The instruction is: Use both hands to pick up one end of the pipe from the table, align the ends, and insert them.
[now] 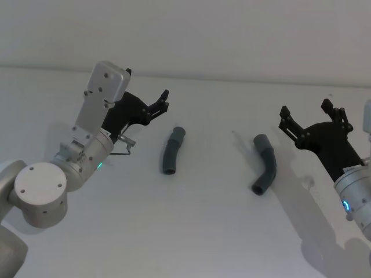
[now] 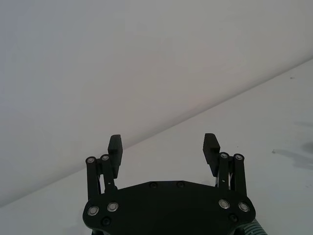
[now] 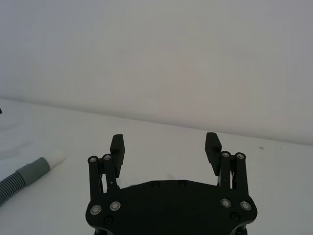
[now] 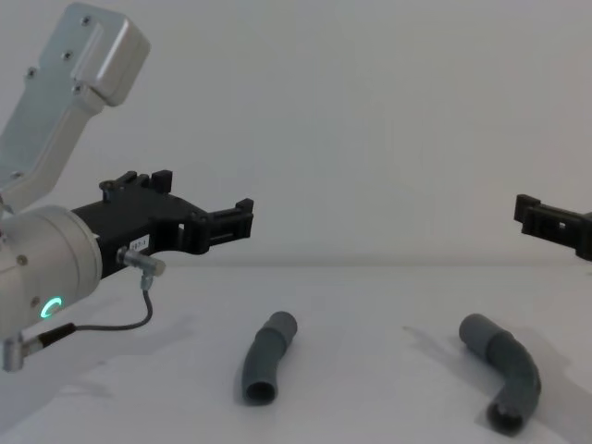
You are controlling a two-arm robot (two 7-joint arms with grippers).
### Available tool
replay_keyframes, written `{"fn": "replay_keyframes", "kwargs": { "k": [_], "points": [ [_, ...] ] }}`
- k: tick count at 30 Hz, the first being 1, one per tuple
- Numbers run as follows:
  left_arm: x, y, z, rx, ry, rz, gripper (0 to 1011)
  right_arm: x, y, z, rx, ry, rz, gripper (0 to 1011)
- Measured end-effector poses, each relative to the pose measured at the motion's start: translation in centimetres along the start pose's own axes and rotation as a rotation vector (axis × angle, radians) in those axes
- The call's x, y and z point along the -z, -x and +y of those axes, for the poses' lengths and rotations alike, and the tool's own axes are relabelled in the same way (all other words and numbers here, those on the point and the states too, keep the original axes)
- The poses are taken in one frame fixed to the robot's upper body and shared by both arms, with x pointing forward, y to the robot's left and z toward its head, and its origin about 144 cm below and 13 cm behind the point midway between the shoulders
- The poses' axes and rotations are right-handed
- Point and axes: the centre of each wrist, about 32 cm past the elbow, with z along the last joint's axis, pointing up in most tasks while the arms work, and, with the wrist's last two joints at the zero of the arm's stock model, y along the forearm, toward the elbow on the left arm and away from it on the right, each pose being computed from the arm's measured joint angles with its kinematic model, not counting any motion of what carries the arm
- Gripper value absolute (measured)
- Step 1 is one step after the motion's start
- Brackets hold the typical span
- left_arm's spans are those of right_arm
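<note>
Two dark-grey bent pipe pieces lie apart on the white table: the left piece and the right piece. My left gripper hangs open and empty above the table, left of and beyond the left piece. Beyond the right piece and to its right, my right gripper is also open and empty. In the right wrist view a ribbed piece with a grey cuff and white tip lies off to one side of that gripper.
A plain light wall rises behind the table's far edge. A thin cable loops under my left wrist. A bare stretch of table separates the two pieces.
</note>
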Motion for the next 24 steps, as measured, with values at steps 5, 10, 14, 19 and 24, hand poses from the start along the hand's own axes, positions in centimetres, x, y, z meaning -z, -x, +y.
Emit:
{"fn": "replay_keyframes", "kwargs": {
  "k": [5, 10, 14, 19, 24],
  "points": [
    [0.0, 0.0, 0.0, 0.0, 0.0, 0.0, 1004, 0.0, 0.0, 0.0, 0.0, 0.0, 0.0, 1002],
    [0.0, 0.0, 0.0, 0.0, 0.0, 0.0, 1004, 0.0, 0.0, 0.0, 0.0, 0.0, 0.0, 1002],
    [0.0, 0.0, 0.0, 0.0, 0.0, 0.0, 1004, 0.0, 0.0, 0.0, 0.0, 0.0, 0.0, 1002],
    [0.0, 0.0, 0.0, 0.0, 0.0, 0.0, 1004, 0.0, 0.0, 0.0, 0.0, 0.0, 0.0, 1002],
    [0.0, 0.0, 0.0, 0.0, 0.0, 0.0, 1004, 0.0, 0.0, 0.0, 0.0, 0.0, 0.0, 1002]
  ]
}}
